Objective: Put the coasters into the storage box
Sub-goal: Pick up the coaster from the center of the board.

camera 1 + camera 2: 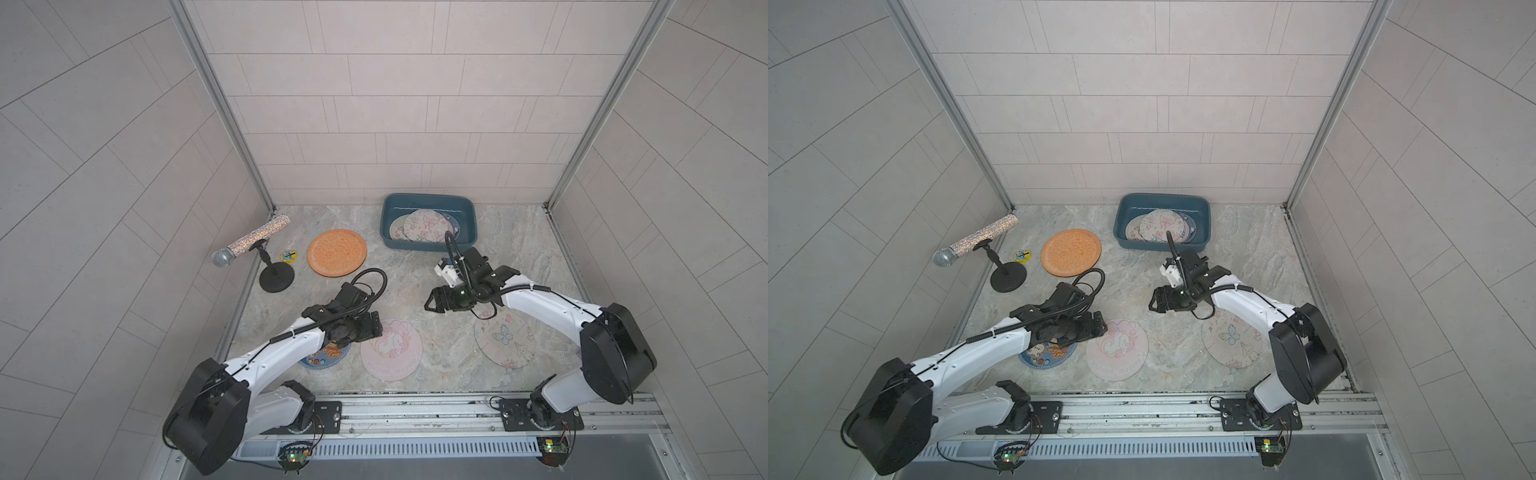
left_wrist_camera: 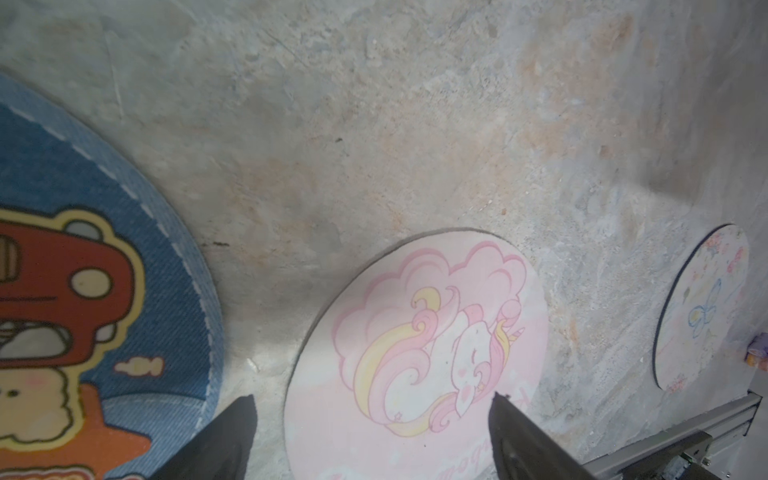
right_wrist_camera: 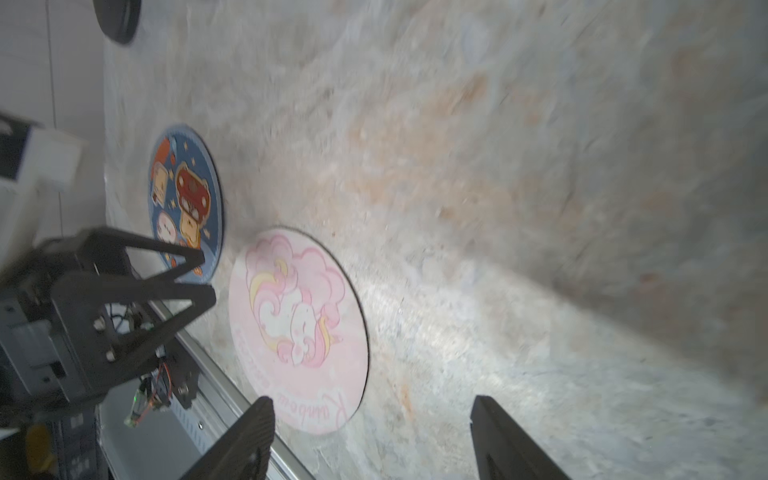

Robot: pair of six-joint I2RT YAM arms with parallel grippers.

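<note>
The pink unicorn coaster (image 1: 391, 349) lies flat near the front edge of the desk (image 1: 399, 282), and that's the one in play. Just beside it sits the blue cartoon coaster (image 1: 322, 360), half hidden under the left arm (image 1: 274, 353). Well apart on the other side lies the cream butterfly coaster (image 1: 505, 340), partly under the right arm (image 1: 552, 303). The orange coaster (image 1: 337, 252) waits farther back.

The storage box (image 1: 428, 200) stands at the far edge of the desk. Stacked coasters (image 1: 419, 226) overlap inside it already, a cream one on top. So four are out on the desk, and my read is that this is the reach for the next pick.

The left tool (image 2: 374, 417) hangs over the pink coaster's edge with its jaws wide apart. One finger is over the bare gap toward the blue disc, the other above the pink print. It holds nothing, and I can't make out any contact. Next it needs to drop, catch that thin rim and close, which is tricky on a disc lying this flat.

The right tool (image 1: 429, 301) hovers mid-desk, jaws apart too, empty, pointing across toward the pink disc.
</note>
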